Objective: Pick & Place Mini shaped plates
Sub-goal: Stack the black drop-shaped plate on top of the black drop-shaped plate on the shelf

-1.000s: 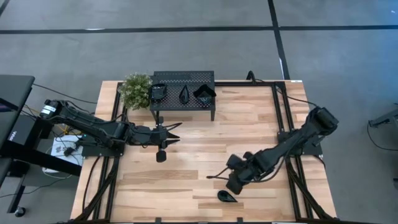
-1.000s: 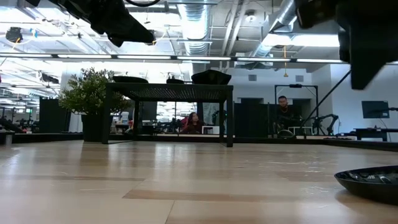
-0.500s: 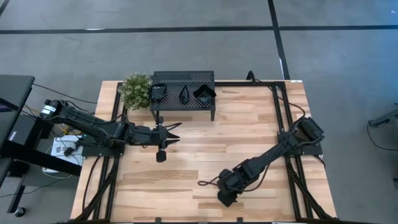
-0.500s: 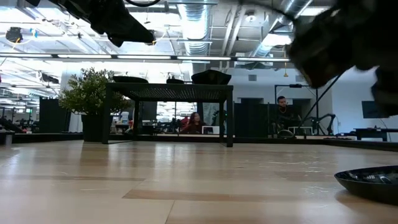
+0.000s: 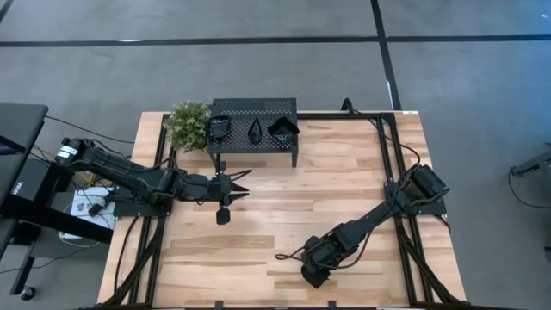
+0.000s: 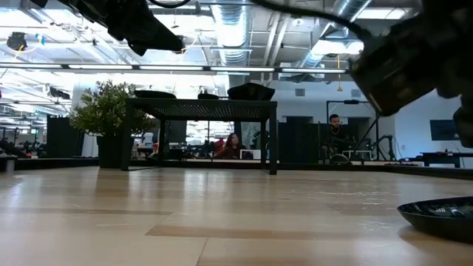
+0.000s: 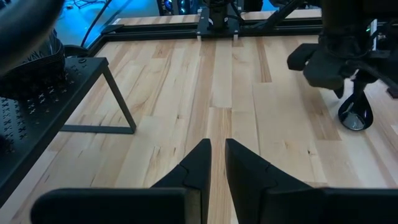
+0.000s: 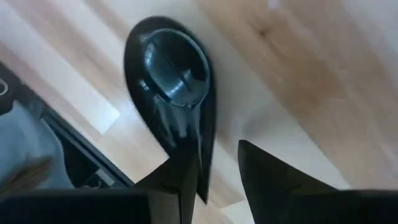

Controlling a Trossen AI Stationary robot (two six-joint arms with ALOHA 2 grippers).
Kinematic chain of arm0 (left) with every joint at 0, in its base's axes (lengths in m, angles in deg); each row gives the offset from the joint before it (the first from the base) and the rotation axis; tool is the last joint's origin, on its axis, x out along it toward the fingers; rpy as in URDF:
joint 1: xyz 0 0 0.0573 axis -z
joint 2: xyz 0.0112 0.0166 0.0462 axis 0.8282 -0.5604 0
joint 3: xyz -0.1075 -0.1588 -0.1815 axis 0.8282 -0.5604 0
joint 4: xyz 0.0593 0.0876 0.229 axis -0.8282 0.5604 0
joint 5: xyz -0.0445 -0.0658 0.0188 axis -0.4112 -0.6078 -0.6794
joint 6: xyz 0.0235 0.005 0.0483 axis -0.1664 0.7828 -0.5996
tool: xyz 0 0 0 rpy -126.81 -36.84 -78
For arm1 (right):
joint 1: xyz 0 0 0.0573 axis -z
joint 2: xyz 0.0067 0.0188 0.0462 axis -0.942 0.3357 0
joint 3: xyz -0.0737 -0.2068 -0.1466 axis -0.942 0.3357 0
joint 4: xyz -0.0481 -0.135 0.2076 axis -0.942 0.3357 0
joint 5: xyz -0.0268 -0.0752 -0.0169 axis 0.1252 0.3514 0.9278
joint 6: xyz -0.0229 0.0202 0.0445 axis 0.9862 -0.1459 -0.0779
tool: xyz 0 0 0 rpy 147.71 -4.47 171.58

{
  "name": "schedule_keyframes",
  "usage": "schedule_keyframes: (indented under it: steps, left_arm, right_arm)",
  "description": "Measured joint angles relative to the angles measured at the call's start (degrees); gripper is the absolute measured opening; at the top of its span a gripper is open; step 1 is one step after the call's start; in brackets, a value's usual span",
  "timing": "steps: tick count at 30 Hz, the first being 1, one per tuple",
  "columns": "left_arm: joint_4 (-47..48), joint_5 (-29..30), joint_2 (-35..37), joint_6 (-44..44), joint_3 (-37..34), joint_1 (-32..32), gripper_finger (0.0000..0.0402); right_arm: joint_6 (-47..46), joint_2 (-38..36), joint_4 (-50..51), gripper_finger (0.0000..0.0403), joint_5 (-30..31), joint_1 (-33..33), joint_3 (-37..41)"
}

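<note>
A glossy black teardrop plate [image 8: 174,81] lies flat on the table near its near edge; its rim also shows in the low view [image 6: 440,214]. My right gripper [image 8: 217,168] is open and hangs just above it [image 5: 314,274], fingers pointing down on either side of the plate's pointed end. Three more black mini plates [image 5: 256,131] rest on top of the black perforated rack [image 5: 288,108]. My left gripper [image 7: 217,149] is shut and empty, held above the table left of centre [image 5: 245,183].
The rack stands at the far edge, with a green potted plant [image 5: 188,125] at its left. Bare wooden table [image 5: 284,207] lies between the two arms. The table's frame rails [image 5: 392,164] run along its right side. People sit in the room beyond the table [image 6: 336,129].
My right gripper has moved toward the table's near edge and a little left, coming down over the teardrop plate, which it now covers in the high view. The plate has not moved.
</note>
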Motion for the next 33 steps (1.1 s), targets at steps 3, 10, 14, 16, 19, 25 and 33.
schedule_keyframes:
  steps: [3, 10, 14, 16, 19, 25, 33]
  left_arm:
    - [0.0, 0.0, 0.0, 0.0, 0.0, 0.0, 0.0049]
    - [0.0, 0.0, 0.0, 0.0, 0.0, 0.0, 0.0049]
    - [0.0, 0.0, 0.0, 0.0, 0.0, 0.0, 0.0049]
    - [0.0, 0.0, 0.0, 0.0, 0.0, 0.0, 0.0049]
    - [-0.5, -0.7, 0.0, 0.0, 0.0, 0.0, 0.0049]
    - [-3.3, -8.5, -1.6, 3.5, 0.0, 0.0, 0.0049]
    - [-14.3, -12.6, -15.0, 3.7, 0.0, 0.0, 0.0049]
  right_arm:
    - [1.7, -0.1, 0.5, 0.0106, 3.2, -0.2, -0.1]
    - [4.8, -0.1, 0.0, 0.0044, 3.9, -0.3, 0.0]
    - [10.2, -0.1, -1.0, 0.0007, 3.5, -0.3, -0.1]
    - [13.1, -0.1, -1.2, 0.0012, 4.2, 0.3, -0.1]
    - [16.4, -0.1, -1.3, 0.0014, 5.5, 2.2, -0.3]
    - [27.0, -0.1, -1.6, 0.0006, 8.4, 8.9, -2.2]
    - [34.5, -0.1, -8.9, 0.0010, 8.5, 18.0, -2.9]
